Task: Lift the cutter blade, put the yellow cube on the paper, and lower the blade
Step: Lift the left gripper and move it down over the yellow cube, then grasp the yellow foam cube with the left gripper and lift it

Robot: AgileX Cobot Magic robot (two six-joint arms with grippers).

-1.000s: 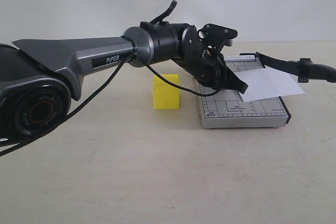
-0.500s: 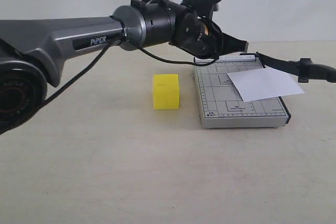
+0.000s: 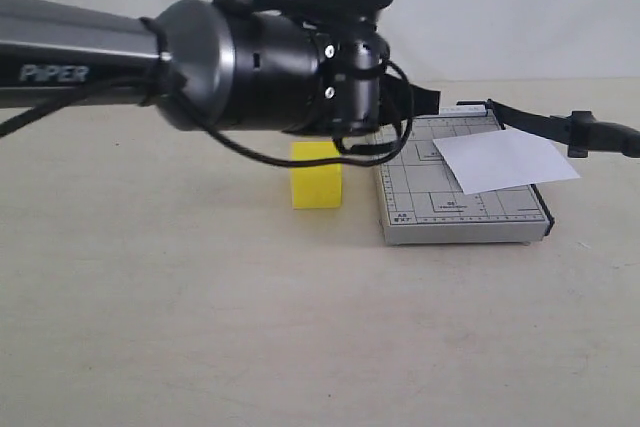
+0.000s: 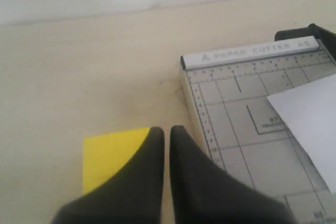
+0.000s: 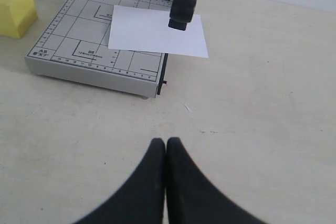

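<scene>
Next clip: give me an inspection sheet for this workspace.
Surface: beige tabletop, no spills seen.
Job's things: cutter blade raised off the grey cutter base; paper on the base, overhanging its blade side; yellow cube on the tabletop beside the base.
Clutter: nothing seen.
Grippers: left gripper shut, empty, near the cube; right gripper shut, empty.
Cables: black cable looped at the left wrist.
Surroundings: plain white wall.

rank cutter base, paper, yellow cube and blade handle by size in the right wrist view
1. cutter base
2. paper
3. yellow cube and blade handle look alike; the frame edge crops the cube, so no ranking.
</scene>
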